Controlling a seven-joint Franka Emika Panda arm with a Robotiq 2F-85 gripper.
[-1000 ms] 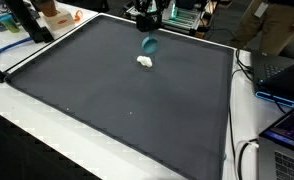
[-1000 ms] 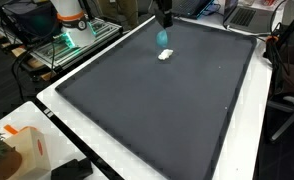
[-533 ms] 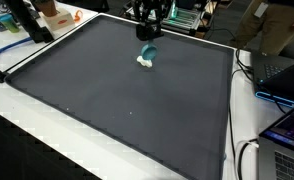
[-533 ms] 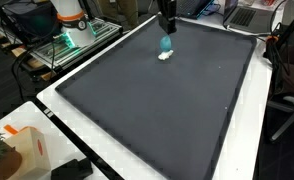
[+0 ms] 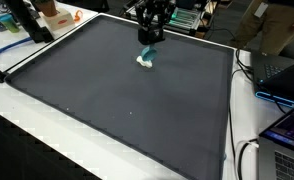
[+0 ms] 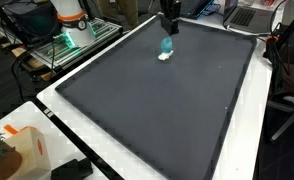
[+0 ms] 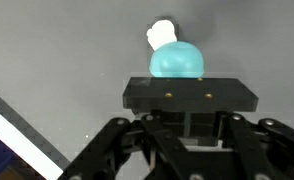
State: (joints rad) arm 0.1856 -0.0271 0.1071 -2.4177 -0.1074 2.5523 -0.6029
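My gripper (image 5: 151, 38) hangs over the far part of a dark grey mat (image 5: 117, 100) and is shut on a teal rounded object (image 5: 148, 52). The teal object sits just above a small white lump (image 5: 143, 63) on the mat; I cannot tell whether they touch. Both also show in an exterior view, teal object (image 6: 167, 46) over white lump (image 6: 164, 57), under the gripper (image 6: 170, 28). In the wrist view the teal object (image 7: 177, 62) sticks out past the gripper's black body (image 7: 190, 100), with the white lump (image 7: 163, 33) beyond it. The fingertips are hidden.
The mat (image 6: 157, 110) lies on a white table (image 5: 47, 140). An orange-and-white robot base (image 6: 72, 25) stands off the mat. A laptop (image 5: 292, 130) and cables sit at the table's side, and a person (image 5: 272, 25) stands behind it.
The gripper has come down with the teal object, from clear of the white lump to just above it. The white lump has not moved.
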